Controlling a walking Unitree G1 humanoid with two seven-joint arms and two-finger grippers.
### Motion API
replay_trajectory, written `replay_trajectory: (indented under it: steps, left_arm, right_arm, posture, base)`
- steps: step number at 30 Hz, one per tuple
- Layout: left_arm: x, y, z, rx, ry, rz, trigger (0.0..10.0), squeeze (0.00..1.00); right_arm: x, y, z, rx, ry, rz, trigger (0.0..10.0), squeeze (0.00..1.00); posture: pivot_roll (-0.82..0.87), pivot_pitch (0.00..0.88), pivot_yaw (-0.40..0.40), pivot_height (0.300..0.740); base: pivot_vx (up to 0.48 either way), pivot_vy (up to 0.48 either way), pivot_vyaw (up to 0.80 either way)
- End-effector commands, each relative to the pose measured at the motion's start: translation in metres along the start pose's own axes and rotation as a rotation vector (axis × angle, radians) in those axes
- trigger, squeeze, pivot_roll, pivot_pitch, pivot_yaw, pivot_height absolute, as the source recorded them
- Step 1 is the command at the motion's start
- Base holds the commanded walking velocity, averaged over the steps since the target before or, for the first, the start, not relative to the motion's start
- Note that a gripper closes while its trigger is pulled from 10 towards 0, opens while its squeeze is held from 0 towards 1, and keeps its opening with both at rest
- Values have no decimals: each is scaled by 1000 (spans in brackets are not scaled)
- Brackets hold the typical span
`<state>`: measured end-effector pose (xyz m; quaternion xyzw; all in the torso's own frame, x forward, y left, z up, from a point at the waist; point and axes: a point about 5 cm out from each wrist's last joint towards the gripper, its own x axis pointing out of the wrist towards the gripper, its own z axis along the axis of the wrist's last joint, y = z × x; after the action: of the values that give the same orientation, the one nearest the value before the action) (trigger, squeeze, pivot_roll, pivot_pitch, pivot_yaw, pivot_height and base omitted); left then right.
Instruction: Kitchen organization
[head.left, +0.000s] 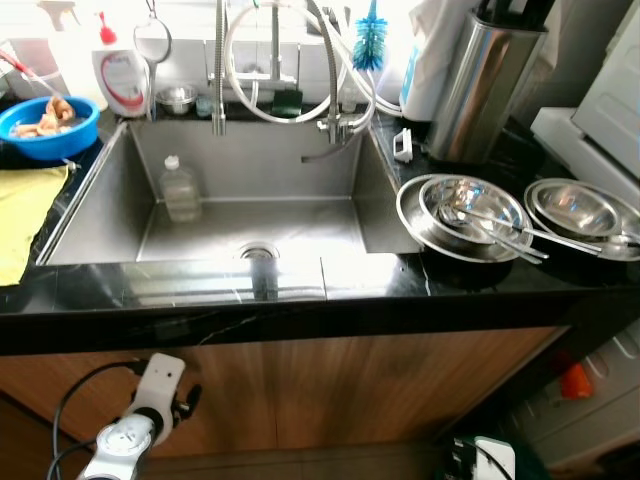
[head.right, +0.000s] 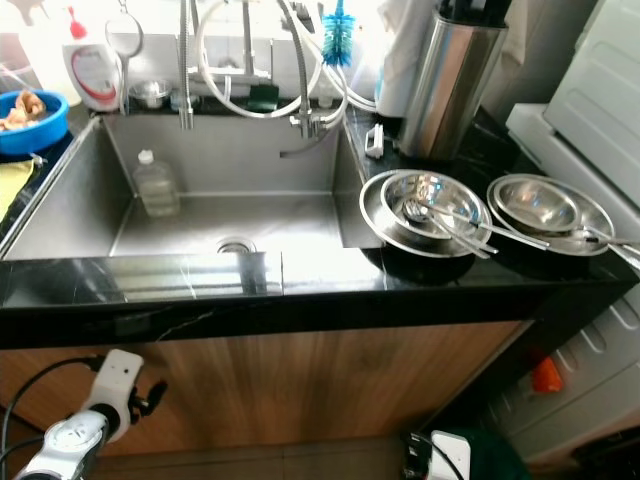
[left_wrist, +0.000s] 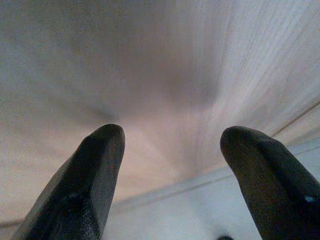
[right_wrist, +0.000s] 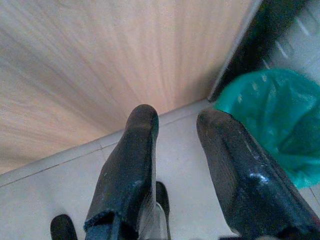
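Soap bottle (head.left: 120, 78) red label, unreadable, sink (head.left: 130, 200)

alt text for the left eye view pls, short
A steel sink set in a black counter, with a clear bottle standing in the basin. Right of it sit two stacks of steel bowls holding utensils; a blue bowl and a yellow cloth lie to the left. The left arm hangs low before the wooden cabinet.
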<state>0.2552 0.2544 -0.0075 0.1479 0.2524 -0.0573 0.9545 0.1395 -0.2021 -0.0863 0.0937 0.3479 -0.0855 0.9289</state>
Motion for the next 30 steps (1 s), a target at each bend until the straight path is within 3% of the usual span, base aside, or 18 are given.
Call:
replay_trajectory:
  steps: [1,8,13,17,19,20,25,30]
  left_arm:
    - [-6,-3,-3,56,-29,-52,10000,0]
    - [-27,10,-1,52,-125,-28,10000,0]
    - [-46,14,-4,61,-154,-8,10000,0]
    - [-53,16,-3,64,-165,1,10000,0]
    - [-72,25,4,66,-200,43,10000,0]
    - [-72,25,4,66,-200,43,10000,0]
    - [-106,42,14,97,-222,135,10000,0]
    - [-124,49,24,107,-254,203,10000,0]
  right_arm:
    - [0,-4,4,10,-32,-11,10000,0]
    - [-6,-2,11,-9,-134,14,10000,0]
    - [-14,-7,13,-6,-190,-4,10000,0]
    - [-18,-8,14,-7,-207,-8,10000,0]
    - [-33,-9,19,-17,-265,-21,10000,0]
    - [-33,-9,19,-17,-265,-21,10000,0]
    - [-67,3,24,-56,-322,-19,10000,0]
    - [-83,4,30,-73,-342,-42,10000,0]
  posture:
    - [109,0,-39,740]
    - [125,0,-43,740]
    - [122,0,-41,740]
    - [128,0,-46,740]
    - [129,0,-50,740]
    - [129,0,-50,740]
    - [118,0,-56,740]
    - [122,0,-60,740]
  base:
    - [0,0,0]
    - [0,0,0]
    - [0,0,0]
    - [0,0,0]
    - [0,0,0]
    - [0,0,0]
    - [0,0,0]
    - [0,0,0]
